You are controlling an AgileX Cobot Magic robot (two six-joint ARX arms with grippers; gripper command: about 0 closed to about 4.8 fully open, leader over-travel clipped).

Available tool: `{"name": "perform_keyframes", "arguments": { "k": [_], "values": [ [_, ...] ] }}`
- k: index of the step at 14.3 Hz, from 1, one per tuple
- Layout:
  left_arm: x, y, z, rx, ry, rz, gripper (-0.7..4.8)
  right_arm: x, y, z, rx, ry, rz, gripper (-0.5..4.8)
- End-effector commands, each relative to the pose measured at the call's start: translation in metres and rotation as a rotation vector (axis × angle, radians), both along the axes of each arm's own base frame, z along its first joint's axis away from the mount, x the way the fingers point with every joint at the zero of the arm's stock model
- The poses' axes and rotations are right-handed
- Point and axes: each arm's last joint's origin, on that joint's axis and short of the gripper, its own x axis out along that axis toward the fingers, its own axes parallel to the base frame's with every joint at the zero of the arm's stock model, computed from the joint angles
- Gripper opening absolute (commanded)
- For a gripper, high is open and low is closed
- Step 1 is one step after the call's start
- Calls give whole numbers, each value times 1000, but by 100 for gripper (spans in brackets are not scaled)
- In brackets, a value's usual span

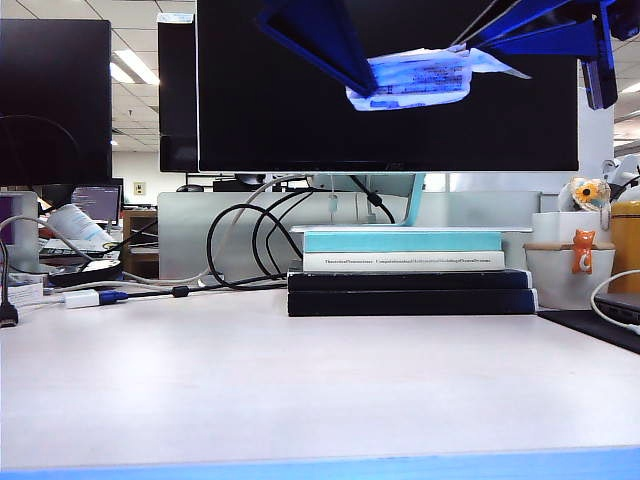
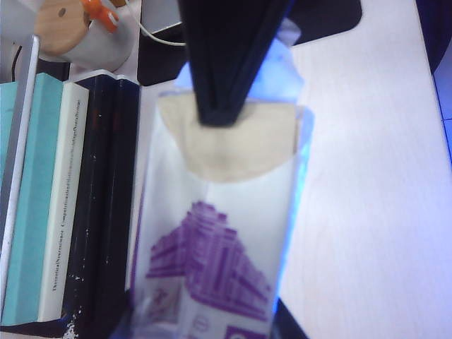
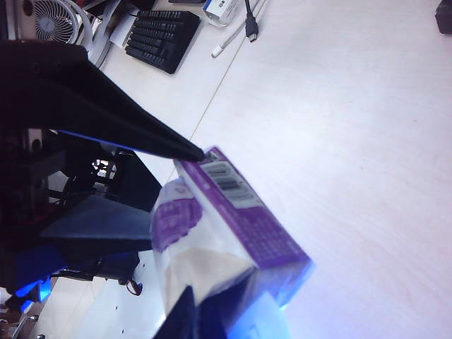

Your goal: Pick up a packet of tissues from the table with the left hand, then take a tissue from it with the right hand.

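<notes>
Pack lifted; tissue pinched, not yet pulled out.

Pack is held in the air well above the table, in front of the monitor, clamped between the fingers of the left gripper: first step done. Right gripper has its fingertips clenched together at the pack's open end, on the edge of the beige tissue, which sits mostly inside the wrapper. Remaining, by my reading: draw the tissue clear.
</notes>
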Motion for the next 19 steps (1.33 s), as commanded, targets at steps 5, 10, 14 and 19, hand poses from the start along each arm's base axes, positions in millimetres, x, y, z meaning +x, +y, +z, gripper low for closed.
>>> {"name": "perform_keyframes", "arguments": {
  "k": [5, 10, 14, 19],
  "values": [
    [20, 29, -5, 98, 28, 160, 238, -4, -3, 3, -70, -75, -30, -4],
    [44, 57, -12, 36, 119, 273, 239, -1, -6, 0, -216, -127, -143, -4],
    [59, 81, -48, -54, 221, 353, 247, 3, -8, -4, -315, -146, -226, -4],
    [53, 88, -105, -141, 258, 447, 306, 26, -5, -37, -455, -48, -267, -4]
  ]
}}
